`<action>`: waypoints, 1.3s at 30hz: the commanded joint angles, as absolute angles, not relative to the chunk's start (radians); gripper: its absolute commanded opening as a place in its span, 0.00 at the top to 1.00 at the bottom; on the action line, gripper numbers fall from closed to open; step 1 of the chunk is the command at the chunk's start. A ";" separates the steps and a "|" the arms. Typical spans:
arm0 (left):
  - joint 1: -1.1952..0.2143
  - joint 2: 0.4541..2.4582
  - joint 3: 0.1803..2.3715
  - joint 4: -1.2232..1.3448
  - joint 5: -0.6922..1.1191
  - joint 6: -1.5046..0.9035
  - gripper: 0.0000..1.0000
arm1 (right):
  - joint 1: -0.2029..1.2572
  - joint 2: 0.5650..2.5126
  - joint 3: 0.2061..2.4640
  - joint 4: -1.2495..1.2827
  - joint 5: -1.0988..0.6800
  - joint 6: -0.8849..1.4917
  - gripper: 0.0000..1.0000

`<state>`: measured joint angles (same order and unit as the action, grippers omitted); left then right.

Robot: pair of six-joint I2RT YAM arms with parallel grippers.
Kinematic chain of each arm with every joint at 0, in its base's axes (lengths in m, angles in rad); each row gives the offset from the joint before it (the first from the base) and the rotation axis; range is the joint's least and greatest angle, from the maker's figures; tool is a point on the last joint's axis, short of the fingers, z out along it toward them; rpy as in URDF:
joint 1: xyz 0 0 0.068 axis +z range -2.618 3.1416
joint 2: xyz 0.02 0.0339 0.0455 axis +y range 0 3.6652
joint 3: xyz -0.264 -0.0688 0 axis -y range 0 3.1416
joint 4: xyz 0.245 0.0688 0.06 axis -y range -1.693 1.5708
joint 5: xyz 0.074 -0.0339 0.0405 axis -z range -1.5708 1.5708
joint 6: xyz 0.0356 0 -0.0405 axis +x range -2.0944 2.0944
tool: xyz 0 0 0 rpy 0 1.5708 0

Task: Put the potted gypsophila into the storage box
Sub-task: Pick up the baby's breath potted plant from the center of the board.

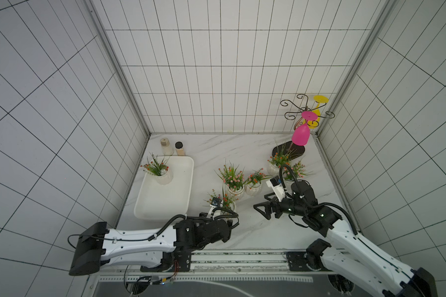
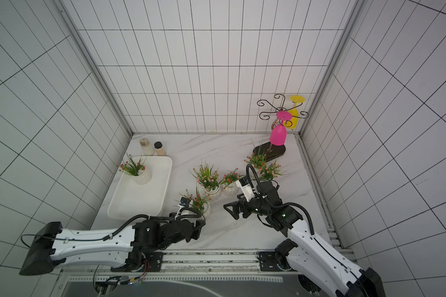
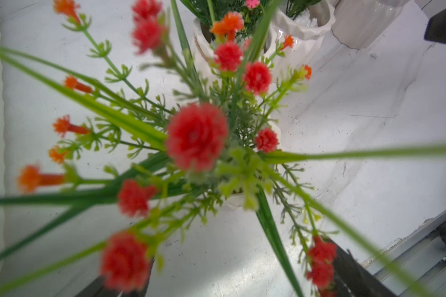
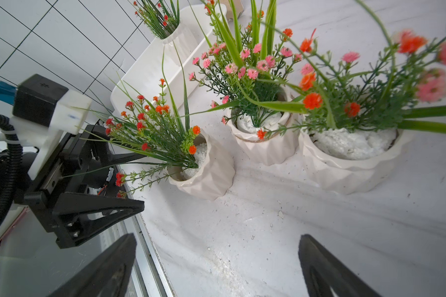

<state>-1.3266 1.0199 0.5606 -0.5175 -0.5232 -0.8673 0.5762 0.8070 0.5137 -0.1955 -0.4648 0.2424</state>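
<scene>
Gypsophila in the nearest pot (image 4: 206,169), upright toward the front edge of the worktop (image 1: 216,151), leans its orange-red sprays in between the jaws of the left gripper (image 4: 143,180). That gripper stands fully open and has hold of nothing. The pot itself sits just past its fingertips, straight ahead, and does not yet look enclosed. Somewhat higher than the left one, the right gripper (image 1: 262,208) hangs over bare marble, jaws equally wide and empty, pointing toward the same pot from the other side. With the pot dead ahead and the tray (image 1: 165,203) near on its left, the left arm seems better placed for both grasp and carry. The tray lies lengthwise front to back along the worktop's left edge. It holds a single pot (image 1: 164,176) near its far left corner, and the rest of it is bare. Farther back, two middle pots (image 1: 236,191) stand side by side, and two right-hand pots (image 1: 273,167) stand close together toward the right edge. Two jars (image 1: 166,146) sit in the far left corner, just behind the tray. A stand (image 1: 289,151) hung with goblets (image 1: 301,135) fills the far right corner.
</scene>
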 commanded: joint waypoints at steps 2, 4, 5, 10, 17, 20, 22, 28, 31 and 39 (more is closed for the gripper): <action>-1.261 1.059 0.548 -0.425 -0.509 -0.834 0.03 | 0.567 0.813 0.574 -0.162 -0.474 0.242 0.01; -1.237 1.082 0.560 -0.413 -0.496 -0.803 0.03 | 0.565 0.815 0.571 -0.157 -0.474 0.244 0.01; -1.226 1.087 0.562 -0.408 -0.490 -0.792 0.03 | 0.565 0.815 0.569 -0.155 -0.472 0.244 0.01; -1.174 1.127 0.562 -0.348 -0.427 -0.732 0.03 | 0.564 0.820 0.567 -0.152 -0.474 0.241 0.01; -1.165 1.175 0.595 -0.344 -0.402 -0.690 0.03 | 0.563 0.819 0.561 -0.150 -0.478 0.244 0.01; -1.158 1.198 0.594 -0.325 -0.393 -0.684 0.03 | 0.562 0.818 0.561 -0.147 -0.478 0.244 0.01; -1.152 1.213 0.596 -0.308 -0.392 -0.680 0.03 | 0.561 0.817 0.561 -0.146 -0.477 0.245 0.01; -1.134 1.253 0.607 -0.263 -0.404 -0.663 0.03 | 0.559 0.813 0.557 -0.146 -0.479 0.245 0.01; -1.124 1.268 0.622 -0.249 -0.409 -0.642 0.03 | 0.559 0.815 0.557 -0.146 -0.480 0.247 0.01; -1.088 1.314 0.632 -0.239 -0.391 -0.634 0.03 | 0.556 0.810 0.552 -0.146 -0.481 0.247 0.01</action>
